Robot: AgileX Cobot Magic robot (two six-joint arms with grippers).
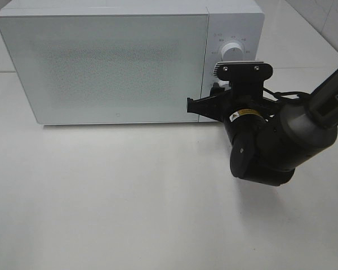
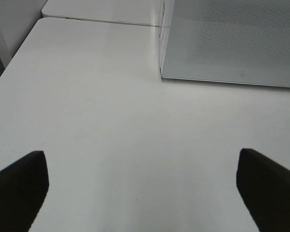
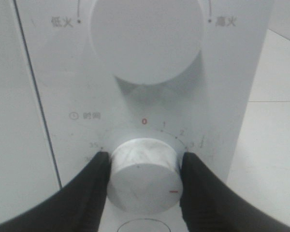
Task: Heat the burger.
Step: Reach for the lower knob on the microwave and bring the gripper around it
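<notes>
while microwave (image 1: 101, 67) sits shut, jaws pinch timer knob (image 3: 144, 175)

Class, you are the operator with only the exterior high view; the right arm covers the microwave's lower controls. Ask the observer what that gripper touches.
Observer: The right gripper has a finger on each side of the timer knob, touching it.
Operator: Where is the knob set?
Observer: Its red mark is turned well away from the red 0.
Operator: And the left gripper?
Observer: The left gripper is open above the table, facing the microwave door.
</notes>
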